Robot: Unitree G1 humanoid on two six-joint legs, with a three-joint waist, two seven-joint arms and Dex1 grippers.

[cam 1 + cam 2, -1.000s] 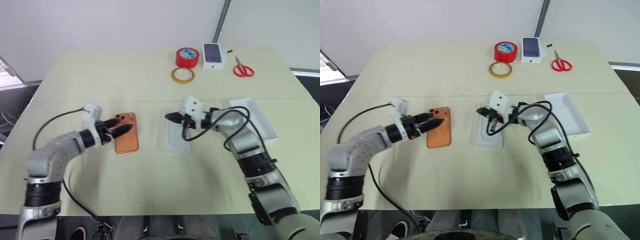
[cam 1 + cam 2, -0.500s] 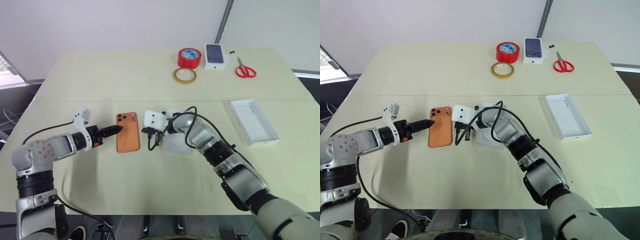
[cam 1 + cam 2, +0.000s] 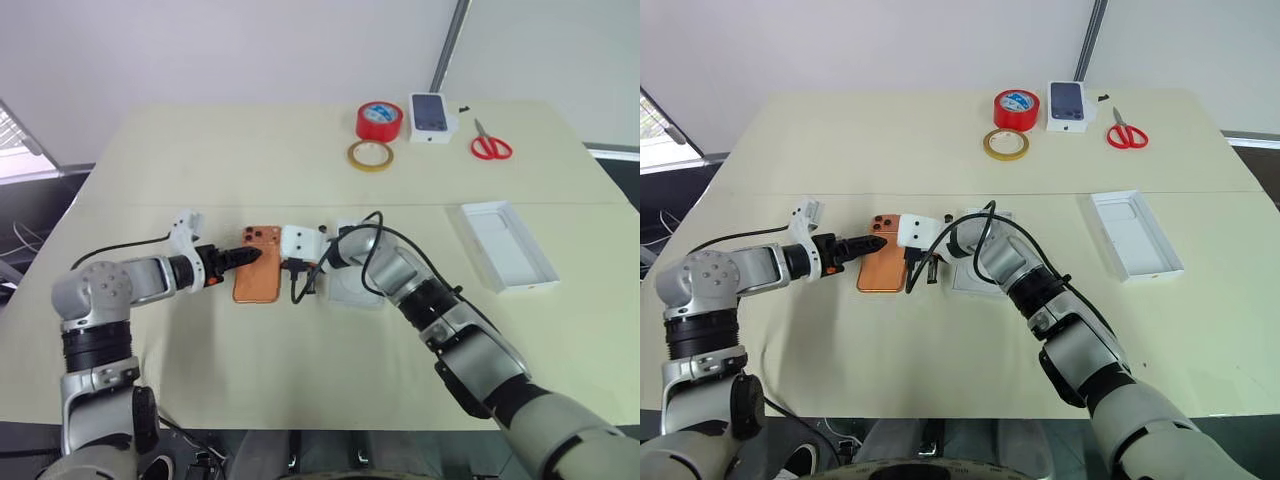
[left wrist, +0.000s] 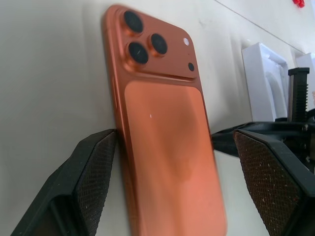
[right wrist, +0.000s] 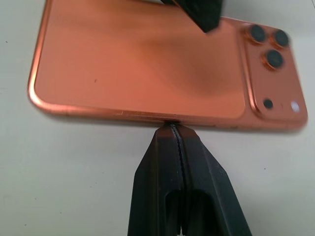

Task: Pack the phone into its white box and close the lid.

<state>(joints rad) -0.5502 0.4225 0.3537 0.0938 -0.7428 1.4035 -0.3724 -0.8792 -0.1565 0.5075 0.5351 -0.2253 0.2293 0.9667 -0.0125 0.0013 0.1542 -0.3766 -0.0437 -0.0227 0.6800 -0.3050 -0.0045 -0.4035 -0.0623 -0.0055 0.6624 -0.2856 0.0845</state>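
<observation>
Lying back-up on cream counter (image 3: 200, 360): slim orange-copper smartphone (image 3: 258, 275), lens cluster toward far end. Left gripper (image 4: 177, 162) fingers spread wide, straddling phone's long edges, not clamped. Right gripper (image 5: 176, 129) fingers pressed shut, tips touching phone's long side edge. Shallow white rectangular tray (image 3: 352, 285) just beside phone, partly under right arm. Plain white rimmed lid (image 3: 506, 244) well apart, toward right.

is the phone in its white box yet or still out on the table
Out. The phone lies camera side up on the table, beside the white box, with the open left end effector straddling it.
</observation>
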